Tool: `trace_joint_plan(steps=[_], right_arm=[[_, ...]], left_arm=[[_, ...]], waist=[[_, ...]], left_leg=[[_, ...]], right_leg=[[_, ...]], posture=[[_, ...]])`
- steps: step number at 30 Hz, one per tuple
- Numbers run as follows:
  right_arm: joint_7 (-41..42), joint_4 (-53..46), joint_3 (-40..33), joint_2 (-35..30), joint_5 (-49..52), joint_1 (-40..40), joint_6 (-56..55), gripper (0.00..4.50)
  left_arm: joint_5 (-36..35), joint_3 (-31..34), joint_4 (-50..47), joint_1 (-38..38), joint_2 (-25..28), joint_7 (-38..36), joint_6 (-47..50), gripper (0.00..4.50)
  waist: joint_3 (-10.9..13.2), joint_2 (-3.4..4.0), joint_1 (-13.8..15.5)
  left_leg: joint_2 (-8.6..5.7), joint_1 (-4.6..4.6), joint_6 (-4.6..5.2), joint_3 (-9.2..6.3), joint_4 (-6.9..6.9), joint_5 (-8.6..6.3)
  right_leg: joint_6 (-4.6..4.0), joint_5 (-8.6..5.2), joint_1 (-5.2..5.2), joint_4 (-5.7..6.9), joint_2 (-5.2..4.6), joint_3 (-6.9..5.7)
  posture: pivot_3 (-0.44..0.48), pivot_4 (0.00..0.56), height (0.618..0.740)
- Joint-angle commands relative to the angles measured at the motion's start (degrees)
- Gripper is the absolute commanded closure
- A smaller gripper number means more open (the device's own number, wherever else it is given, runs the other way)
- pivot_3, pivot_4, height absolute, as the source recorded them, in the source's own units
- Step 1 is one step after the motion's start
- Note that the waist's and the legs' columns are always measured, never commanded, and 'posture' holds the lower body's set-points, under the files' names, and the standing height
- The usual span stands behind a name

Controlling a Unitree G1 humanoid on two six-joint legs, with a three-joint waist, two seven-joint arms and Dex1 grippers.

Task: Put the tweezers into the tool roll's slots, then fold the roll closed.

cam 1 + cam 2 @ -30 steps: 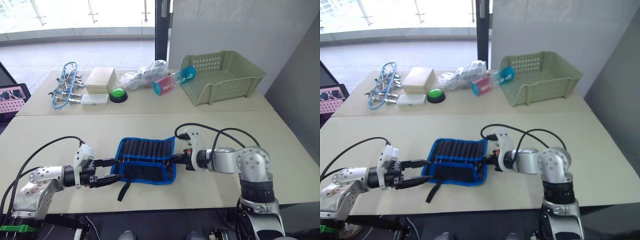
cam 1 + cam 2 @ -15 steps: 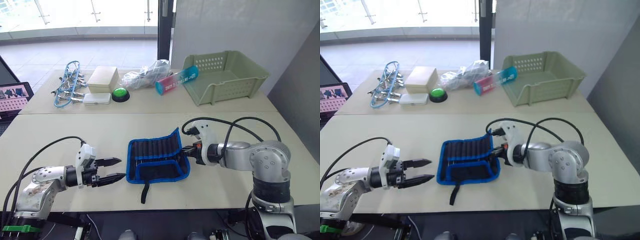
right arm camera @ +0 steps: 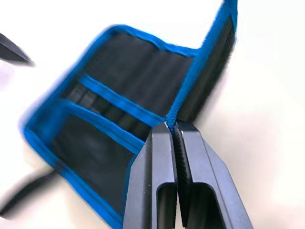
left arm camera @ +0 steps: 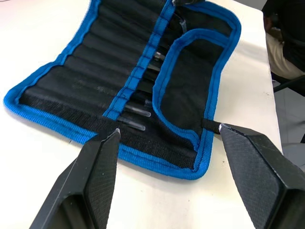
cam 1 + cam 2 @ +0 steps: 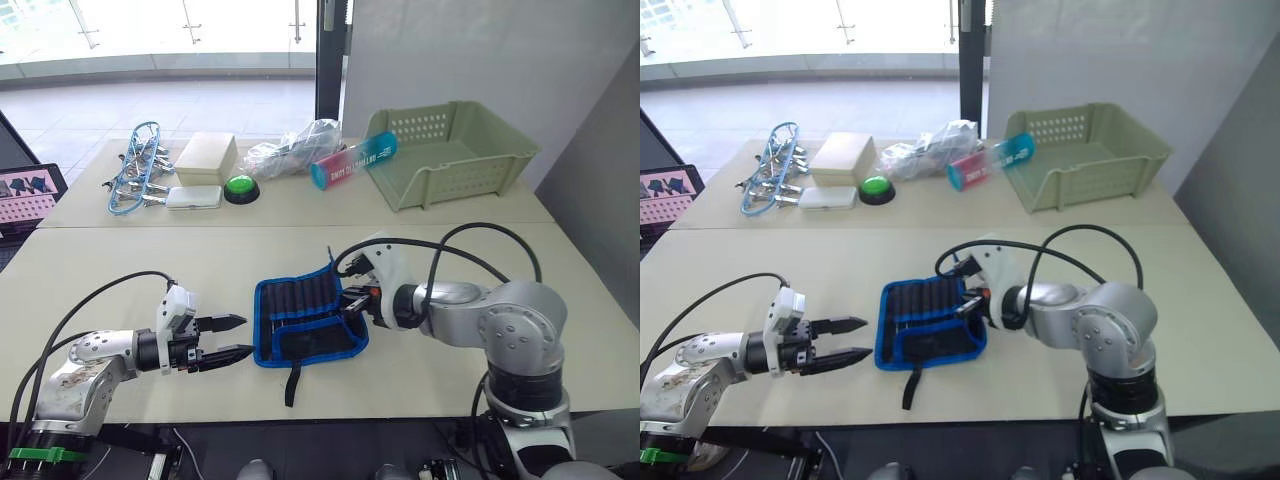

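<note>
The tool roll (image 5: 308, 322) lies on the near table (image 5: 120, 270), between the two grippers. Its row of slots (image 4: 119, 71) faces up, and slim dark tweezers (image 4: 136, 110) sit in them, their ends poking out from under the blue band across the roll's middle. How many are seated cannot be told. A flap pocket edged in blue covers the roll's near half, and the short black strap (image 5: 292, 380) trails from the roll's near edge toward the table's front.

The right gripper (image 3: 172, 131) has its fingers pressed together on the roll's blue edging at the right end, and that end stands lifted off the table and curled over toward the slots. The left gripper (image 5: 232, 337) hovers just beside the roll's left edge with its fingers spread, holding nothing.

Well beyond the roll, on the far table, the pale green basket (image 5: 455, 152) stands with a tube (image 5: 352, 162) leaning at its left rim.
</note>
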Motion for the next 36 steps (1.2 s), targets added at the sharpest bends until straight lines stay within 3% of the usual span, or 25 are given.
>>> trace_joint_plan(steps=[1,11,15,25,30,36], right_arm=[[-0.77,0.01,-1.76,0.33,1.0,-2.45,0.41,4.46],[-2.18,5.23,-5.91,0.75,6.76,-3.28,0.41,4.46],[-3.97,15.55,-12.02,-0.76,12.53,-5.34,0.41,4.46],[-13.96,22.94,-15.53,-4.84,31.53,-8.82,0.12,4.46],[-33.62,22.65,-4.94,-7.13,58.95,-6.72,-16.89,4.46],[-45.02,17.51,2.67,-1.97,62.34,-3.07,-28.72,4.46]], left_arm=[[-0.55,0.01,-1.23,-1.07,-0.41,-0.02,-0.06,0.97],[0.38,-1.01,0.45,-2.19,-1.28,-0.37,-1.03,0.97],[0.7,-1.22,1.31,-2.33,-1.21,-1.48,-1.58,0.97],[0.98,-1.53,1.96,-2.41,-1.07,-2.54,-2.46,0.97],[1.1,-1.59,1.67,-2.63,-0.89,-2.74,-2.28,0.97],[1.34,-1.68,1.64,-3.34,-0.71,-3.31,-1.99,0.97]], waist=[[0.01,-0.02,0.13],[0.01,-0.02,-0.02],[0.01,-0.03,-0.01],[0.02,-0.03,-0.11],[0.06,-0.09,-0.11],[0.07,-0.11,-0.26]], left_leg=[[0.0,0.0,0.0,0.0,0.0,0.0],[0.0,0.0,0.0,0.0,0.0,0.0],[0.0,0.01,-0.02,0.01,0.01,0.01],[0.0,0.01,-0.01,0.01,-0.01,0.02],[0.01,0.03,-0.01,0.01,-0.02,0.02],[0.01,0.03,-0.01,0.01,0.0,0.02]], right_leg=[[0.0,0.0,0.0,0.0,0.0,0.0],[0.0,0.0,-0.02,0.03,0.0,0.0],[0.0,0.0,0.0,0.03,0.0,0.0],[-0.01,0.0,-0.01,0.04,0.0,0.0],[0.0,0.0,0.01,0.06,0.0,0.0],[0.0,0.0,0.0,0.06,0.0,0.0]], posture=[[0.0,0.15,0.722],[0.0,0.15,0.722],[0.0,0.15,0.722],[0.0,0.15,0.722],[0.0,0.15,0.722],[0.0,0.15,0.722]])
